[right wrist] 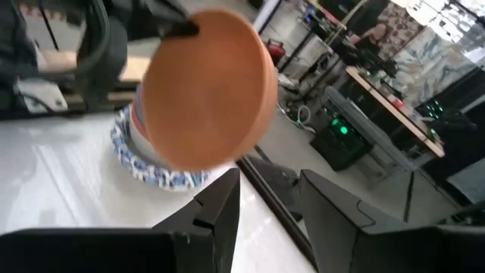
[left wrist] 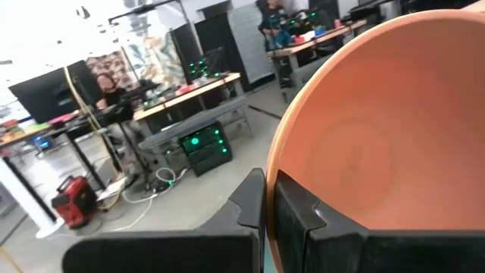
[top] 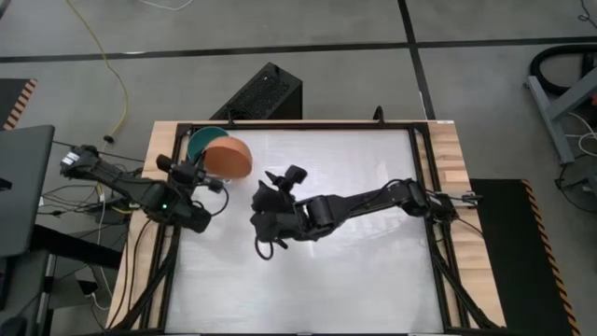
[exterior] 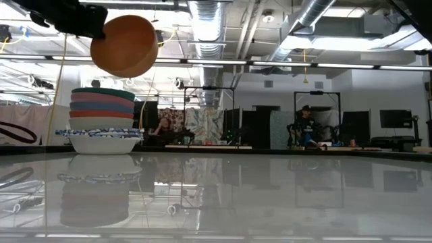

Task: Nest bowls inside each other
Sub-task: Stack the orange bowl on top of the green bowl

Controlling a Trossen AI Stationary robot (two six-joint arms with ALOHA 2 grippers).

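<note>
An orange bowl [exterior: 125,45] hangs on its side, high above a stack of nested bowls [exterior: 101,121] at the table's far left corner. The stack's bottom bowl, white with a blue patterned rim [exterior: 104,142], rests on the table; red, blue, pink and green [top: 199,142] bowls sit in it. My left gripper [top: 209,168] is shut on the orange bowl [top: 229,157]. My right gripper [top: 265,194] hovers open near the table's middle, to the right of the bowl, with nothing between its fingers [right wrist: 220,205]. My left gripper pinches the orange bowl's rim [left wrist: 270,178] between its two fingers, one finger inside the bowl [left wrist: 297,216] and one outside [left wrist: 248,199]. The fingers come at it about level, from the table's left side. The bowl is lifted clear and tipped on its side, above the stack.
The white table top [top: 354,271] has free room in its middle, near and right parts. Dark frame rails [top: 424,187] run along its edges. A black box [top: 266,91] stands beyond the far edge. People sit at desks in the room behind [exterior: 307,125].
</note>
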